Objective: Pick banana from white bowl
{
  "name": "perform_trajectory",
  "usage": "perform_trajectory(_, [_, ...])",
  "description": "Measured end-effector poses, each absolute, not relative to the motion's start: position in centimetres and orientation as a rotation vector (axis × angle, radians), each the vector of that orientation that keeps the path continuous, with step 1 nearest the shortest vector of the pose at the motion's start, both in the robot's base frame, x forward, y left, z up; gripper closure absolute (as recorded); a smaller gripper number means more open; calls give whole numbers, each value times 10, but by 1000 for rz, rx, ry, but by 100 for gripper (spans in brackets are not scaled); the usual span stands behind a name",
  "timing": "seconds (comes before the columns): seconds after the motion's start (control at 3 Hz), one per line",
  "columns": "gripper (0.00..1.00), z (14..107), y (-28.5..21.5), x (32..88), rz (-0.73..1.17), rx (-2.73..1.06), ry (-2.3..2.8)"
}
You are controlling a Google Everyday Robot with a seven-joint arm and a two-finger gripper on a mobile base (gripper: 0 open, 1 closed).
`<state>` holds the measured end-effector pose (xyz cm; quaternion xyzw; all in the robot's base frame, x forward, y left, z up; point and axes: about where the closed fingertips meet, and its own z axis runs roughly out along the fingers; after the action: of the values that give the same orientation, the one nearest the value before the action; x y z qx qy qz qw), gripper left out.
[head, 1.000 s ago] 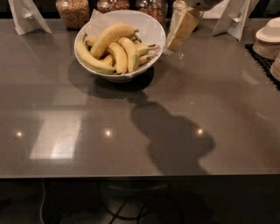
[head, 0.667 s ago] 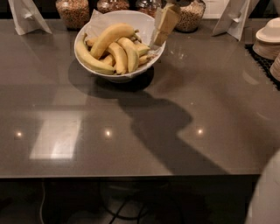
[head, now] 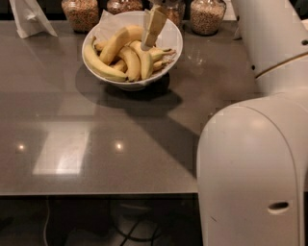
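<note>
The white bowl (head: 171,41) stands at the back middle of the dark grey table, lined with white paper and holding several bananas. The banana (head: 117,42), plump and golden-yellow, lies on top of the pile, slanting up to the right. Slimmer, paler bananas (head: 103,67) lie beside and under it. My gripper (head: 147,44) reaches down from the top of the view into the right half of the bowl. Its tip is just above the bananas, right of the plump one, and it holds nothing that I can see.
Glass jars of grains (head: 81,13) (head: 208,15) stand behind the bowl along the table's back edge. A white folded paper (head: 29,17) is at the back left. My large white arm (head: 255,158) fills the right side of the view, over the table's front right.
The gripper has moved left, from beside the bowl's right rim to over the bananas inside it. My arm has swung into view at the right.
</note>
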<state>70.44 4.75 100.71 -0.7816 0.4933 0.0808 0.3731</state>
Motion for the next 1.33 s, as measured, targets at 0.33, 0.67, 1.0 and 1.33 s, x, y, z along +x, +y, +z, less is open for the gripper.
perform_trajectory(0.33, [0, 1011, 48, 709, 200, -1990, 1257])
perform_trajectory(0.67, [0, 1008, 51, 712, 174, -2000, 1260])
perform_trajectory(1.0, [0, 1005, 56, 725, 94, -2024, 1247])
perform_trajectory(1.33, [0, 994, 59, 738, 61, -2041, 1266])
